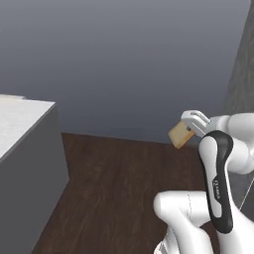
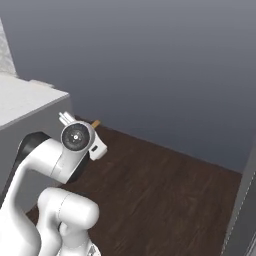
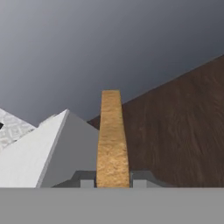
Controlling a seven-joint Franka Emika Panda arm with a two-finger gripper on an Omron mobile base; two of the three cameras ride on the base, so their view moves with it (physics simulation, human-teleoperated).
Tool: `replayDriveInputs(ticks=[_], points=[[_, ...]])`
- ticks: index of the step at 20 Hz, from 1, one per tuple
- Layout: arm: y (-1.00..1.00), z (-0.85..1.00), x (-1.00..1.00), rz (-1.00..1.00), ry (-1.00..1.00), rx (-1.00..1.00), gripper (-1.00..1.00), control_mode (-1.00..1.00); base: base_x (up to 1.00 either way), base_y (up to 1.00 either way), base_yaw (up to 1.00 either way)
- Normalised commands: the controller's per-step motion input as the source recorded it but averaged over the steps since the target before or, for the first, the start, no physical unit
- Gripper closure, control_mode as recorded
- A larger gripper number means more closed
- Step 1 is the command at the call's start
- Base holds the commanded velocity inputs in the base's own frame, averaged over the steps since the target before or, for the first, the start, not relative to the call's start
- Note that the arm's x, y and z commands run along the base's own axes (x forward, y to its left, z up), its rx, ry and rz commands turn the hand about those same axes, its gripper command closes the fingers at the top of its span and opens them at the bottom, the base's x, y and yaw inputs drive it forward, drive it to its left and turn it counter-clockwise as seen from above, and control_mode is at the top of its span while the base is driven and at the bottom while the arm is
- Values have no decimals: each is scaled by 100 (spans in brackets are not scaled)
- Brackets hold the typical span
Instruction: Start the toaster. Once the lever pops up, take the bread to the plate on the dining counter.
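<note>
Dark wooden floor (image 1: 114,183) spans the lower ground. The dining counter (image 1: 20,124), white marble with grey side panel, stands at nine o'clock. The pincer (image 1: 187,130), raised above the floor, is pinching the bread (image 3: 111,140) edge-on, clear of the counter.

open floor (image 1: 114,178) ahead; dining counter (image 1: 20,124) blocks left.

The bread (image 2: 95,123) is in plain view, sticking out of the pincer.
</note>
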Motion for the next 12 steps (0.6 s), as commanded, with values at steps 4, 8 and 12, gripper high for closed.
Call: replayDriveInputs(ticks=[4,8,12], points=[[0,0,0,0,0,0,100,100,100,20,0],[0,0,0,0,0,0,100,100,100,7,1],[0,0,0,0,0,0,100,100,100,0,8]])
